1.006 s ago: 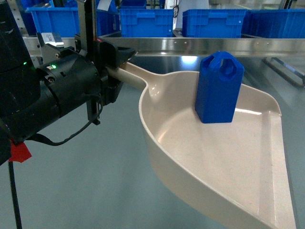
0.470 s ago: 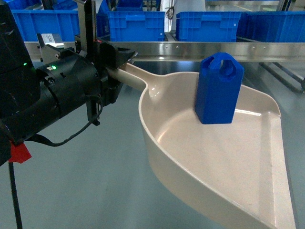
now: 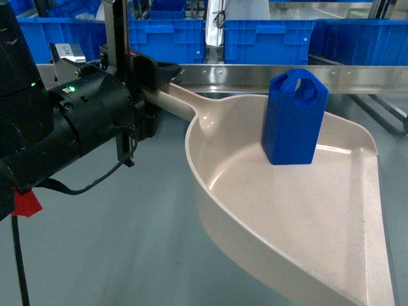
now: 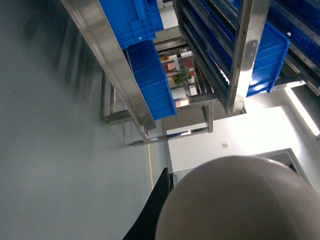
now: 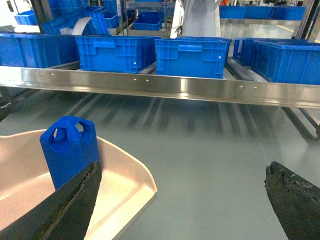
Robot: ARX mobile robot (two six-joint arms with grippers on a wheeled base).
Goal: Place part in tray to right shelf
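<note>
Transport is judged under way: the tray [image 3: 287, 217], gripped at its handle by the left hand [image 3: 148, 95], carries the upright part [image 3: 293, 118], the right hand [image 5: 182, 200] is held open, and a level approach to the right shelf [image 3: 268, 76] is called for next.

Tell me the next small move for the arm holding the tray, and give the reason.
Probably keep carrying the tray level toward the steel rail ahead, without tipping. The part stands upright and loose inside the tray, near its back wall, so a tilt could topple it. The left tool holds the tray's handle; the right tool is open and empty. The rail with blue crates lies beyond the tray.
</note>
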